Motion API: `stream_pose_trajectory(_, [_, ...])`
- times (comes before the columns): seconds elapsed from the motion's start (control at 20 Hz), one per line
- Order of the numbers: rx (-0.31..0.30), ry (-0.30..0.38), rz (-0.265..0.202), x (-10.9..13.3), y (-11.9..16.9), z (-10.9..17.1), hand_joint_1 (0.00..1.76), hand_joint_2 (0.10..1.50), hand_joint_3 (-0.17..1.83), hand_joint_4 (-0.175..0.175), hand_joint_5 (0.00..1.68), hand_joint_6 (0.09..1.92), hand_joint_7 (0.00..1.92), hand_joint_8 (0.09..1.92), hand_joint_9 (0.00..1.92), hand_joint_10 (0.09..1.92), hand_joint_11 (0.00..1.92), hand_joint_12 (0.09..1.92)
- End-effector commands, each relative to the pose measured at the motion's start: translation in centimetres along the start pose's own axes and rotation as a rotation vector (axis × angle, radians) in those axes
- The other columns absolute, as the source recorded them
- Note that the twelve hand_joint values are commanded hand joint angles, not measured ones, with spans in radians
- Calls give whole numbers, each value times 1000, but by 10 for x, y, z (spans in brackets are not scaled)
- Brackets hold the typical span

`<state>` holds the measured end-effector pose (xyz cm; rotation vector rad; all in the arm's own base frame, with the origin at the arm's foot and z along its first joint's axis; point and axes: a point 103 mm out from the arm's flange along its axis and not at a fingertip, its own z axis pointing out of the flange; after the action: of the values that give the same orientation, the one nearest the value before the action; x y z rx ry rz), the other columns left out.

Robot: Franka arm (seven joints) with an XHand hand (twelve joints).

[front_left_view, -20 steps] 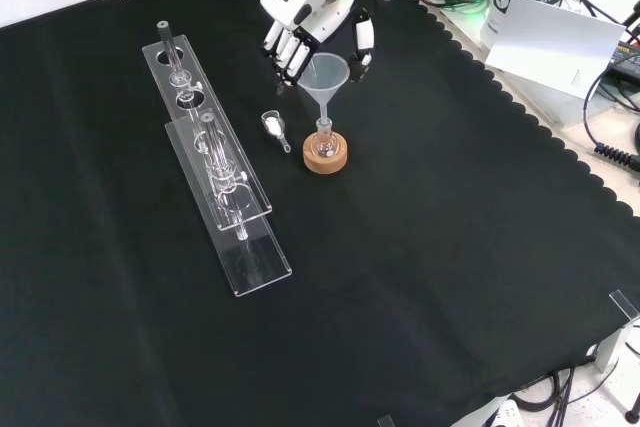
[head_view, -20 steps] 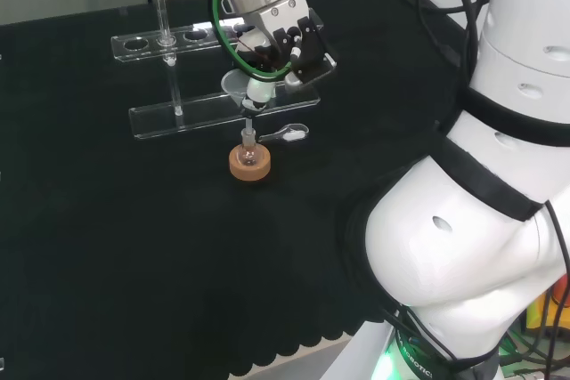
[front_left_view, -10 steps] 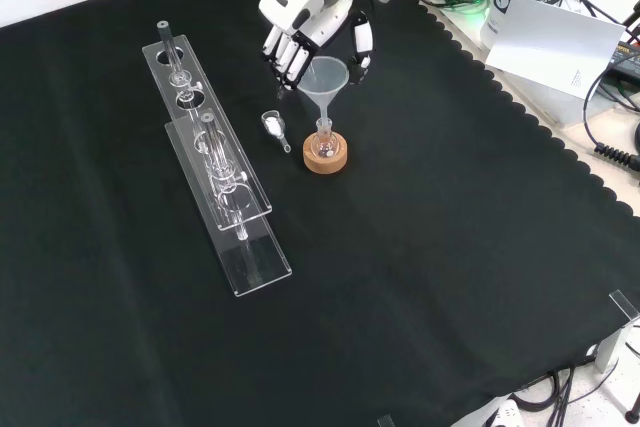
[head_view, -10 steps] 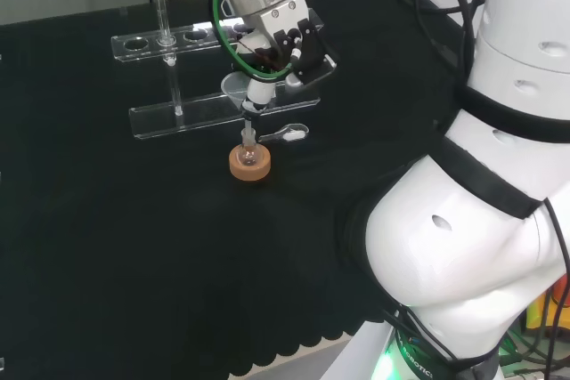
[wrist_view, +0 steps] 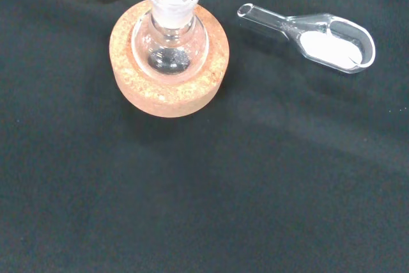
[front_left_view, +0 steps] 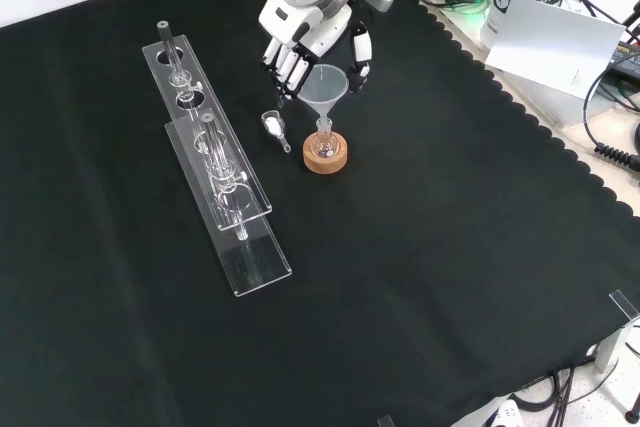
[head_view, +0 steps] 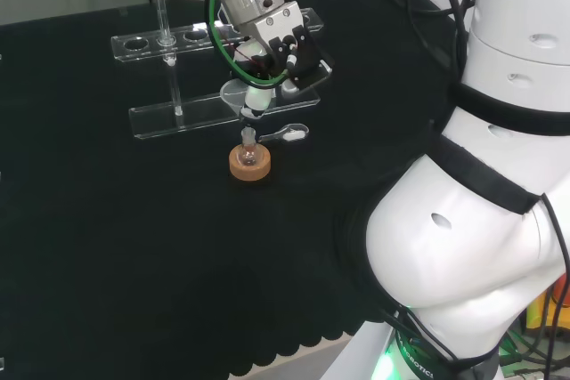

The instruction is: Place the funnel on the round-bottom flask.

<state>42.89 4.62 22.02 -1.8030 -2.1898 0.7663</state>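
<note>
While we scan big to small, the black cloth bench (front_left_view: 450, 247) carries a long clear rack (front_left_view: 215, 172) with holes and glass tubes, left of centre in the front view. Over its far end hangs the hand (front_left_view: 305, 32), black-and-white fingers curled about the rim of the funnel (front_left_view: 325, 87), so we judge it holding the funnel. That funnel is a clear cone, long axis upright, stem pointing straight down from the hand. Directly under it sits the round-bottom flask (wrist_view: 170, 43), a small clear glass bulb with a short neck, on a tan cork ring (wrist_view: 169, 91) with a grainy surface. In the wrist view the stem tip sits inside the neck mouth, so we reckon the coming move is straight down along that axis, then let go. Just beside the ring lies a small glass scoop (wrist_view: 316, 35) holding white powder, apart from flask and hand.
</note>
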Motion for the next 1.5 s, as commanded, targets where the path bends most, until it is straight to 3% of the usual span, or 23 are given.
stream_pose_trajectory(0.05, [-1,-10,3,-1,2,2,839,679,670,-29,498,87,378,685,549,581,302,1331])
stream_pose_trajectory(0.3, [10,-30,9,9,5,4,843,670,672,-29,494,87,367,688,538,585,295,1333])
stream_pose_trajectory(0.85, [44,6,4,12,7,11,839,629,704,-37,432,87,245,705,444,634,224,1361])
stream_pose_trajectory(1.1, [20,6,3,10,4,11,821,604,706,-40,340,87,64,694,301,691,120,1401])
stream_pose_trajectory(1.25, [-7,-7,11,9,2,13,811,597,691,-40,280,87,8,553,195,719,55,1417])
stream_pose_trajectory(1.5, [1,-10,16,9,0,16,801,595,657,-40,203,87,0,252,48,750,2,1398])
